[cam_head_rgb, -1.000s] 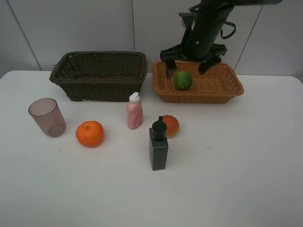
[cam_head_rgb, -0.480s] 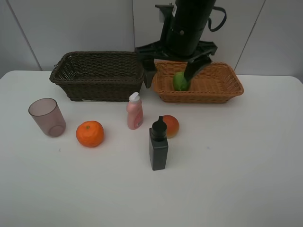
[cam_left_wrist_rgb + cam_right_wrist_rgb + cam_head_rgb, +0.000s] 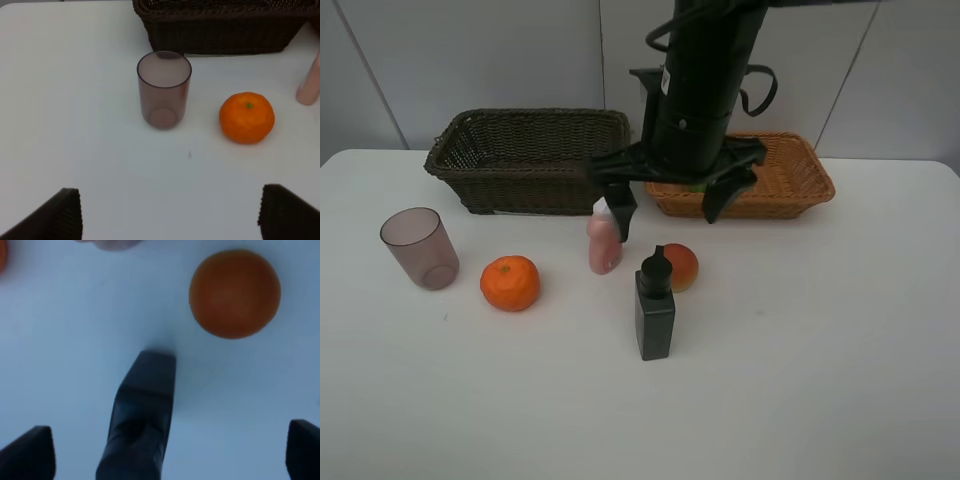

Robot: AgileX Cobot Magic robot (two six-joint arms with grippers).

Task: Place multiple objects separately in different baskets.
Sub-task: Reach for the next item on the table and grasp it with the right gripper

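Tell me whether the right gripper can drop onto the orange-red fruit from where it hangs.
No. The right gripper is open above the black bottle, not the orange-red fruit, with nothing over it. The black bottle stands close by the fruit, so one finger may clip it.

The counter is smooth matt white. Dark brown basket and orange-tan basket: rough woven wicker. Cup: smooth translucent plastic. Tangerine: finely dimpled skin.
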